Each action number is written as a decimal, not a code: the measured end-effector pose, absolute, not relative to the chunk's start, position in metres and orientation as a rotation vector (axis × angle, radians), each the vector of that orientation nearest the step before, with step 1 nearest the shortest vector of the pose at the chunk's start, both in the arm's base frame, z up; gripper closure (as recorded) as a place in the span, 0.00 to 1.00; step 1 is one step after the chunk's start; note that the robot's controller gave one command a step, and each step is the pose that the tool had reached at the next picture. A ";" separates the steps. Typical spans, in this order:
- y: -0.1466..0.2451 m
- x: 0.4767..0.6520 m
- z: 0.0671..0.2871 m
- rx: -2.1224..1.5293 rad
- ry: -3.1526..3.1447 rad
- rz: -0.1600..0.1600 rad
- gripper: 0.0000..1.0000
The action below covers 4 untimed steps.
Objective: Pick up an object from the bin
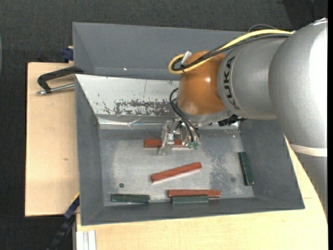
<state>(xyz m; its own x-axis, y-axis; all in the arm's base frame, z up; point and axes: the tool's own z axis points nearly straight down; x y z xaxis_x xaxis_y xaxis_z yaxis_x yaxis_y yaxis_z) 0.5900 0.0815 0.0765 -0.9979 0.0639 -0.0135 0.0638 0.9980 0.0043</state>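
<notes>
OK: gripper sitting over the short red-brown bar at the back of the bin

Camera view: the gripper (175,138) is hanging low over the floor of the bin (86,155), near the back wall, under the orange wrist cover (200,90). A short red-brown bar (152,144) is lying flat right beneath it, with its left end poking out beside the gripper. Whether they are touching or just apart, I'm not able to say. Jaw state: cannot tell, since the hardware is reading as one cluster on top of the bar.

The rest is lying well clear. A tilted red bar (176,173) is sitting mid-floor. A front red bar (193,193) is resting along the near wall with a dark green one just beside it. Another dark green bar (130,197) is lying at the front left, and a third (245,168) by the right wall.

Handling, my guess: the bar is looking stiff, light and smooth-faced, so it is probably a bit slippery on metal. I'm thinking the grip goes across the narrow width near the middle. An end grip is risking a swing or a pivot out. It is lying flat, so the jaws are needing to get right down to the floor.
</notes>
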 end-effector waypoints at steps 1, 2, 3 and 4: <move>0.085 0.567 0.126 0.058 3.142 0.001 1.00; 0.088 0.573 0.163 0.112 3.129 0.005 1.00; 0.057 0.580 0.147 0.059 3.139 0.002 0.00; 0.057 0.580 0.147 0.059 3.139 0.002 0.00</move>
